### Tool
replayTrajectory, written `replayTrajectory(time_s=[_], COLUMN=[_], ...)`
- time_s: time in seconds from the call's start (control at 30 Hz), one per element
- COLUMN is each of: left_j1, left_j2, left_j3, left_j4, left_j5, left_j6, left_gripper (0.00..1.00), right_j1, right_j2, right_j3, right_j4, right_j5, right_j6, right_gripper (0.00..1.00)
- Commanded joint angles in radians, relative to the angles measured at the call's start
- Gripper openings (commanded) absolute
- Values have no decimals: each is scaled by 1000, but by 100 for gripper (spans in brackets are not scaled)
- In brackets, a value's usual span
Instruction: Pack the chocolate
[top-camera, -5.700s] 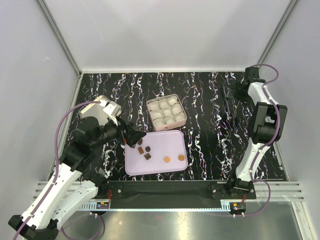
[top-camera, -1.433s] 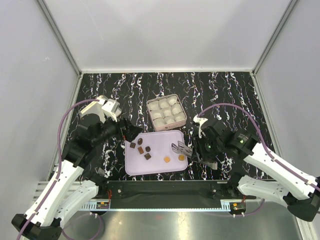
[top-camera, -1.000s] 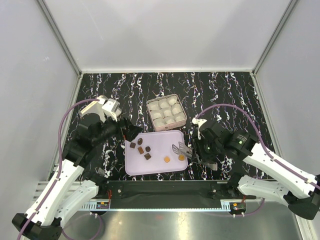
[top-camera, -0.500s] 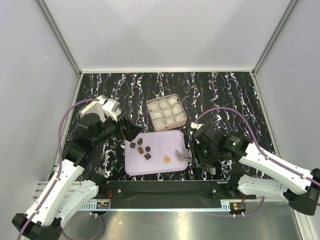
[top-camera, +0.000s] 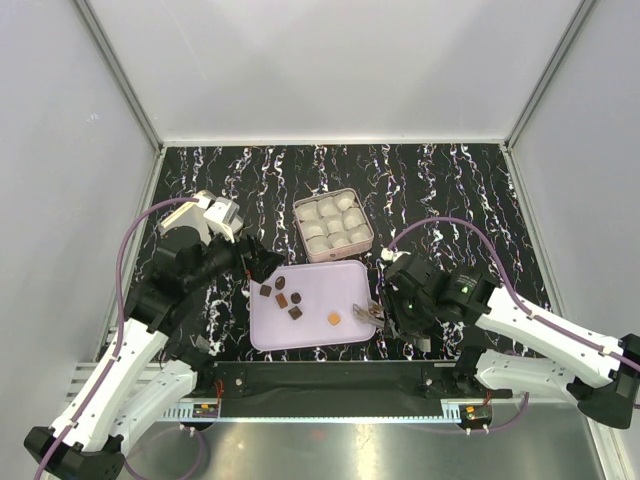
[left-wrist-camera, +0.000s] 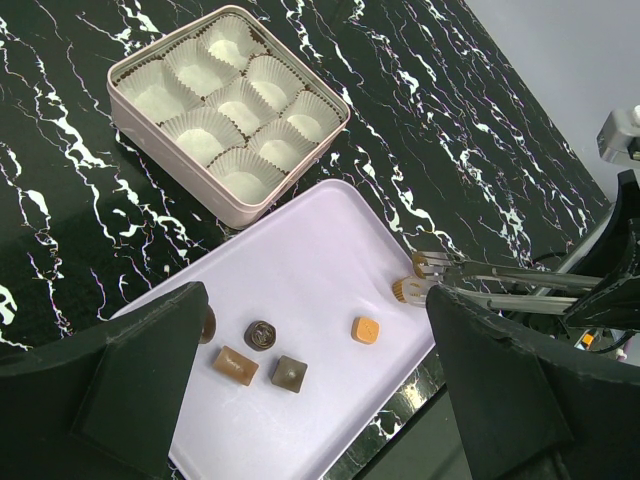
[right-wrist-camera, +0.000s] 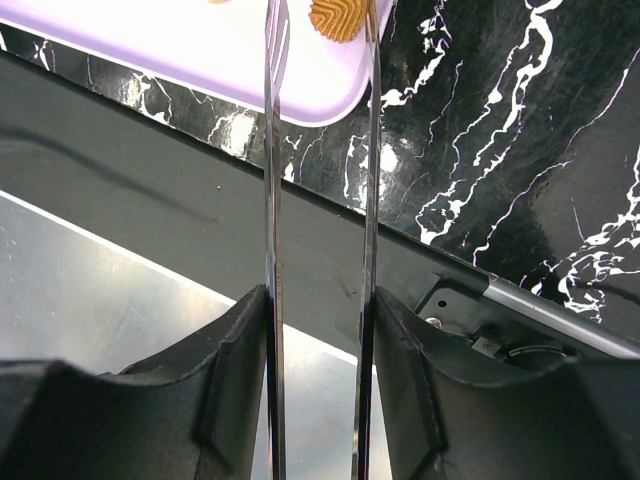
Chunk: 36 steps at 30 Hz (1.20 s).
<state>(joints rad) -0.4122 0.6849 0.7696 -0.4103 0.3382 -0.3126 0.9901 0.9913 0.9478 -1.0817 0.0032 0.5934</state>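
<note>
we see the right gripper (right-wrist-camera: 318, 340) closed partway on the handle of thin metal tongs (right-wrist-camera: 270, 150). the blades reach to the 4 o'clock corner of the lilac tray (top-camera: 325, 285), where one orange ridged chocolate (right-wrist-camera: 340, 18) sits btwn the tips. the left gripper (top-camera: 262, 272) hangs wide open w/ nothing in it over the tray's 9 o'clock edge. five more pieces cluster at the tray's 9 o'clock side and another orange one (top-camera: 334, 318) lies near 6. the tin (left-wrist-camera: 170, 147) of empty paper cups (left-wrist-camera: 238, 105) stands just past the tray's 12 o'clock edge. we reckon each piece is tiny, light and hard but easy to scuff or chip, and likely to skate on the smooth tray, so we'd pinch it across opposite sides, low on the body, w/ a gentle squeeze. hard to make out: the piece is cut off by the top of the right wrist view. it seems to touch one blade w/ a sliver of gap to the other, so we can't tell if it's pinched yet. from above the tips cover it. in the left wrist view one dark piece (left-wrist-camera: 207, 325) is half hidden behind a finger.
</note>
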Motion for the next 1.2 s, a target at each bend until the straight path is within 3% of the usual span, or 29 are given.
replayTrajectory(time_s=[0.0, 0.67, 0.87, 1.17], left_j1=[4, 6, 6, 6], left_j2=[-5, -10, -10, -13], left_j3=[8, 8, 8, 11], left_j4=[38, 33, 33, 28], left_j5=[16, 10, 9, 5], left_j6=[12, 12, 12, 12], left_gripper=[99, 99, 99, 99], right_j1=[12, 27, 28, 28], right_j2=[-2, 27, 35, 35], right_j3=[-10, -40, -29, 110], right_j4=[19, 66, 63, 74], right_j5=[11, -14, -9, -9], right_j6=[17, 28, 26, 20], right_gripper=[51, 49, 43, 40])
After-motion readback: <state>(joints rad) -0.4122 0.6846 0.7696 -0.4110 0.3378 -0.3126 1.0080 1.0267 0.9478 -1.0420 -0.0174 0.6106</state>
